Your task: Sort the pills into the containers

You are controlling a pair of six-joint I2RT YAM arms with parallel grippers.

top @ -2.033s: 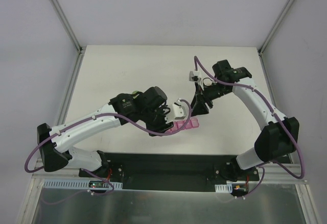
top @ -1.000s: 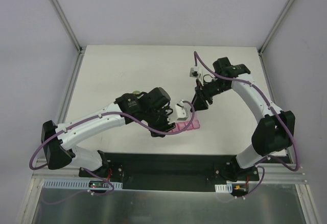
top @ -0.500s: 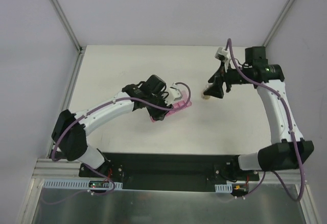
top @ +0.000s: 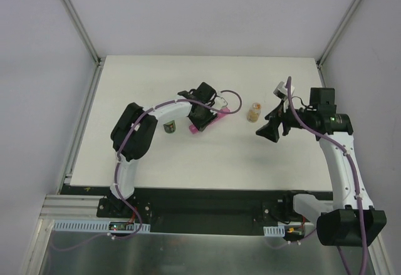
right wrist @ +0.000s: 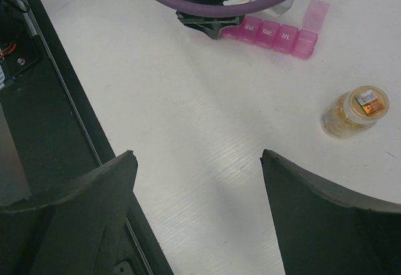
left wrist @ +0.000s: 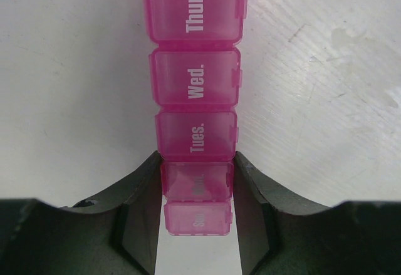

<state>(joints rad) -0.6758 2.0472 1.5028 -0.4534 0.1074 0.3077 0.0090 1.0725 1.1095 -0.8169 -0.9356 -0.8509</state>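
Left gripper (left wrist: 197, 184) clamped shut on the long bright-pink plastic pill organizer (left wrist: 195, 93), fingers pressed against both sides of the second compartment from the near end; I judge this grip has carried the strip and is now setting it down on the white table (top: 156, 74), about to let go.

Right gripper (right wrist: 197, 162) spread wide, nothing between its fingers; it hangs over bare table at 5 o'clock of the small clear plastic bottle (top: 253, 112), well apart from it.

The bottle stands upright at 3 o'clock of the pill organizer; the tiny amber pills (right wrist: 341, 118) are all inside it as far as I can see; none loose on the table.

The far end lid (right wrist: 315, 13) is flipped up, the other lids in view lie shut; likely the first compartment to receive.

Small green dark-capped bottle (top: 169, 126) sits at 9 o'clock of the organizer, untouched.

Hard to make out: whether any compartment holds pills, tinted lids hide that; the two nearest day labels are faint; the far compartments are cut off in the left wrist view; whether the clear bottle's mouth is capped I cannot tell.
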